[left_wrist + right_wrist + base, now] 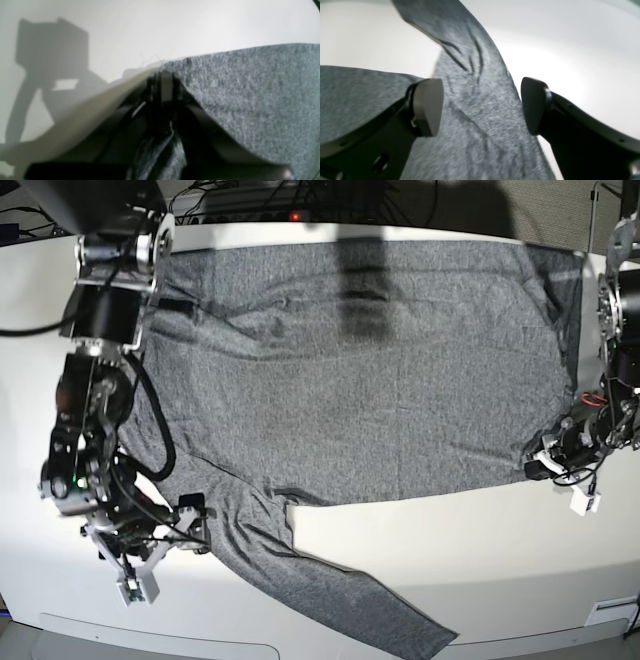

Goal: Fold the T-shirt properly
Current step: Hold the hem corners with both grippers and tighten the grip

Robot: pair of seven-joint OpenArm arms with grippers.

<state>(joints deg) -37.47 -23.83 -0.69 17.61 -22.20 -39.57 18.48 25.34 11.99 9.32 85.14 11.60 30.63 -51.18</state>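
On the base view's left, the right arm's jaws (178,532) stand wide apart above the T-shirt (350,400), which lies spread across the white desk (400,570), one sleeve slanting toward the near edge; rightward, the left arm's jaws (535,468) are clamped on its corner.

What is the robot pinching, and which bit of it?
The grey shirt: the left pincer is shut on its corner, by the edge. The right pincer is open, holding nothing.

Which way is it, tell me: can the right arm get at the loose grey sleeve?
Probably yes: the right gripper hangs open over the cloth where the sleeve begins, and nothing visible blocks it, though the far end may need a stretch.
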